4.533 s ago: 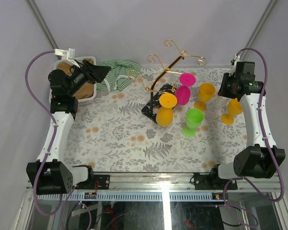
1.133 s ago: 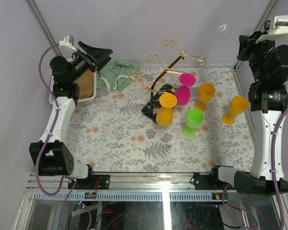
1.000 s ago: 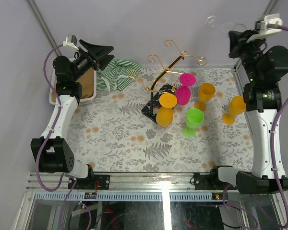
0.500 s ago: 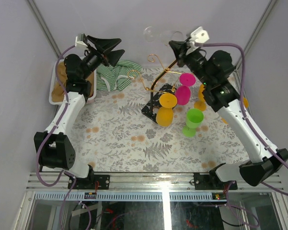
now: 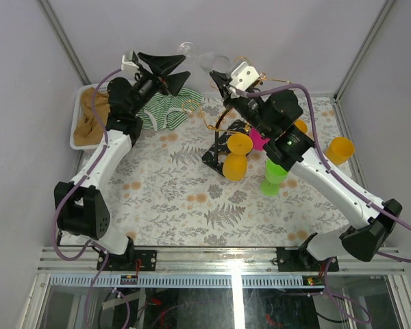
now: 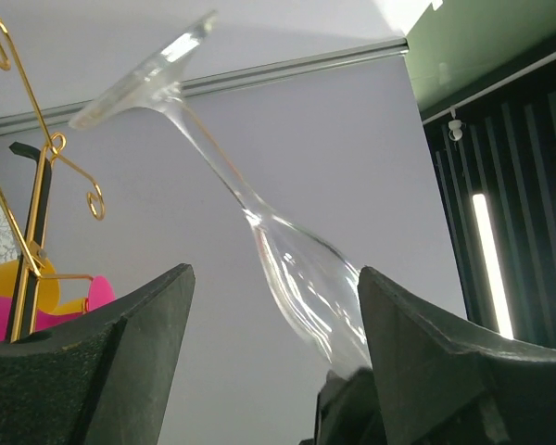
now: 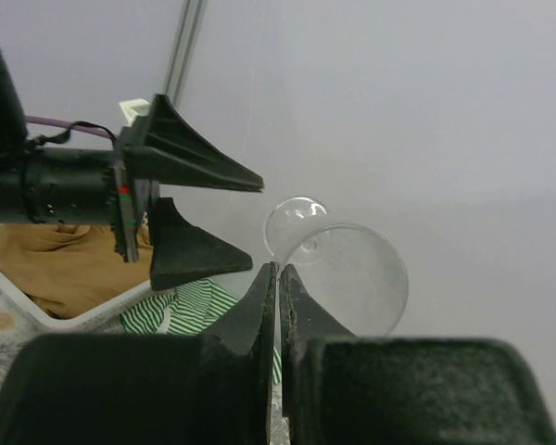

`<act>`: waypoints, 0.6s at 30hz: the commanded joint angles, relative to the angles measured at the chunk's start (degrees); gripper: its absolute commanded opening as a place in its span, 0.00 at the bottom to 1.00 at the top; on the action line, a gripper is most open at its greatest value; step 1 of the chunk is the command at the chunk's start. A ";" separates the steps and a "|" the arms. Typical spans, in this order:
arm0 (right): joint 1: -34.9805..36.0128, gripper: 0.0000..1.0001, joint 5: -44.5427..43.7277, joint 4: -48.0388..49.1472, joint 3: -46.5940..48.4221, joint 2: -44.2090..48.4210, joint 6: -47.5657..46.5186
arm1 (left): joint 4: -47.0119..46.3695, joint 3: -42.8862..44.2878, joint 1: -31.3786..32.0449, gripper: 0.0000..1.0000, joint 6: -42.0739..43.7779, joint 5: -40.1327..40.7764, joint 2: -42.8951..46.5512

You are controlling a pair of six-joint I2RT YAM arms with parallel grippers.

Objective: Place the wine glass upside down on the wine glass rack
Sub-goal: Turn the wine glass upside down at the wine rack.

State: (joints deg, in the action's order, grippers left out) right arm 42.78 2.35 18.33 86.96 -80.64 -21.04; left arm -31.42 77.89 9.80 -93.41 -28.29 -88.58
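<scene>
Up high, right gripper [image 7: 278, 276] (pinched shut) holds wine glass [image 6: 292, 269].

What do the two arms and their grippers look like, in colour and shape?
Both the left arm and the right arm have white links, black joints and a purple cable alongside. The left gripper and right gripper are black, with wedge-shaped fingers tapering to points.

White tray [image 5: 77, 142]: far-left corner; brown cloth [image 5: 93, 115] bunched inside.
Striped cloth [image 5: 162, 112]: green-white, crumpled, just beside tray.
Green goblet [image 5: 275, 174]: mid-table.
Orange goblet [image 5: 340, 149]: far right.
Table cover [image 5: 171, 199]: leaf print.
</scene>
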 commanded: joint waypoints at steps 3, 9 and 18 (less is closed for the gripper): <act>2.65 0.00 -1.33 8.52 0.06 0.14 -2.76 | -0.70 1.44 1.23 0.70 -1.39 2.76 -1.69; 3.77 0.00 -0.51 8.92 -0.60 -0.45 -2.37 | -2.08 2.33 1.62 0.64 -2.40 2.87 -3.30; 4.10 0.00 1.30 7.62 -0.73 -1.68 -0.18 | -4.85 2.79 1.58 0.50 -3.85 2.65 -4.88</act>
State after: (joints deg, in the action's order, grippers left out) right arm 46.13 2.55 21.28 85.52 -82.63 -22.22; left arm -31.75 78.13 11.20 -95.96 -26.00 -92.40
